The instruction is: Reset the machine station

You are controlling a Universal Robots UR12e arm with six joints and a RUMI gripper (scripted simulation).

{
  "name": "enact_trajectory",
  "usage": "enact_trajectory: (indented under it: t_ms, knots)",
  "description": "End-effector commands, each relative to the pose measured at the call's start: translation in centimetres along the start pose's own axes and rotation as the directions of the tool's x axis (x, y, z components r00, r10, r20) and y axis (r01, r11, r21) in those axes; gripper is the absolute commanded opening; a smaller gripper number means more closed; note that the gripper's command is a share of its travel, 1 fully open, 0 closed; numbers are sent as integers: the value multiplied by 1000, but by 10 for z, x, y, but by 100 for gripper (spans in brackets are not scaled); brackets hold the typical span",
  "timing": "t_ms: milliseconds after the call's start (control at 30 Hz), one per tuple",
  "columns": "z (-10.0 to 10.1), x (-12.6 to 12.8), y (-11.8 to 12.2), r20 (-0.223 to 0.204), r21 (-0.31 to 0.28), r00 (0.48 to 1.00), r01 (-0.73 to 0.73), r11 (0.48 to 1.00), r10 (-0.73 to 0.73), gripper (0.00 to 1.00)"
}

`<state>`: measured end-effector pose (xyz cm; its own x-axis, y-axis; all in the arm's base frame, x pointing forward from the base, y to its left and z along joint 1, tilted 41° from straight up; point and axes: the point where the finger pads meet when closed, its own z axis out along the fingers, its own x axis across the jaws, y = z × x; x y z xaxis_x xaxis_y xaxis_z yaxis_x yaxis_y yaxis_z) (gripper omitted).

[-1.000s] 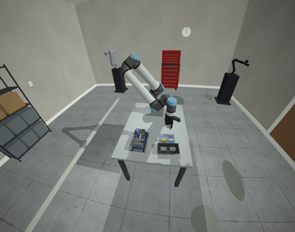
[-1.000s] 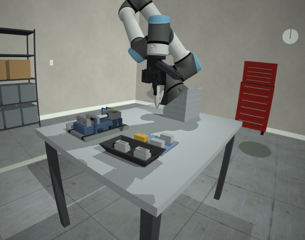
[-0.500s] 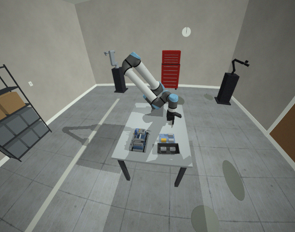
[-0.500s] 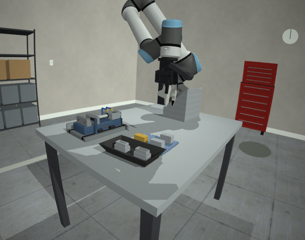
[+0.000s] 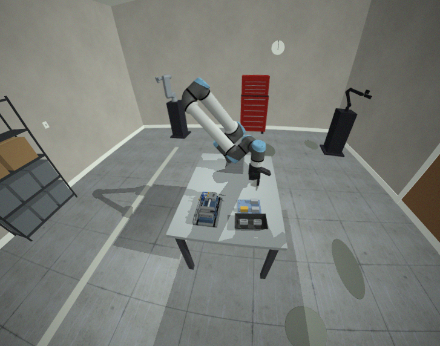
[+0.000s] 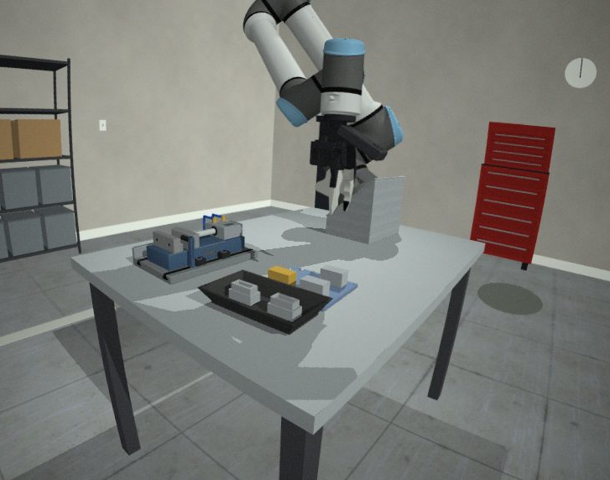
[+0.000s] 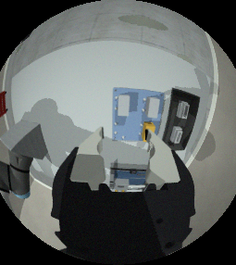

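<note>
My gripper (image 5: 257, 182) (image 6: 338, 209) (image 7: 124, 129) is partly open and empty, high above the table behind the infeed plate. The blue infeed plate (image 6: 350, 287) (image 7: 133, 125) bears two gray blanks (image 6: 334, 276) (image 6: 315, 285) (image 7: 123, 105) (image 7: 153, 107) and a yellow brass blank (image 5: 244, 209) (image 6: 281, 274) (image 7: 147, 126), partly hidden by a finger in the wrist view. Two finished parts (image 5: 243, 221) (image 5: 257, 222) (image 6: 243, 293) (image 6: 284, 306) lie pocket up in the black outfeed tray (image 6: 253, 315) (image 7: 191, 127). The vise (image 5: 209, 208) (image 6: 206, 253) stands left; I cannot tell whether a blank is between its jaws.
The tray sits right beside the infeed plate, at its front. Blue hoses (image 6: 207, 221) rise at the vise's rear end. The arm's gray base block (image 6: 386, 209) (image 7: 29, 139) stands at the back of the table. A red tool cabinet (image 5: 254, 104) (image 6: 513, 190) stands beyond the table.
</note>
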<state>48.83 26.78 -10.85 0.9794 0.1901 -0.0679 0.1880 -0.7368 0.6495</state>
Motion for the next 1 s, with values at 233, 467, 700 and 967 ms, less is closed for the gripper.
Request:
enact_trajectory:
  t_ms: [233, 467, 700, 967]
  knots:
    - [-1, 0, 0, -1, 0, 1000, 0, 1000, 0, 40]
    - [0, 0, 0, -1, 0, 1000, 0, 1000, 0, 40]
    - [4, 0, 0, -1, 0, 1000, 0, 1000, 0, 40]
    - [16, 1, 0, -1, 0, 1000, 0, 1000, 0, 40]
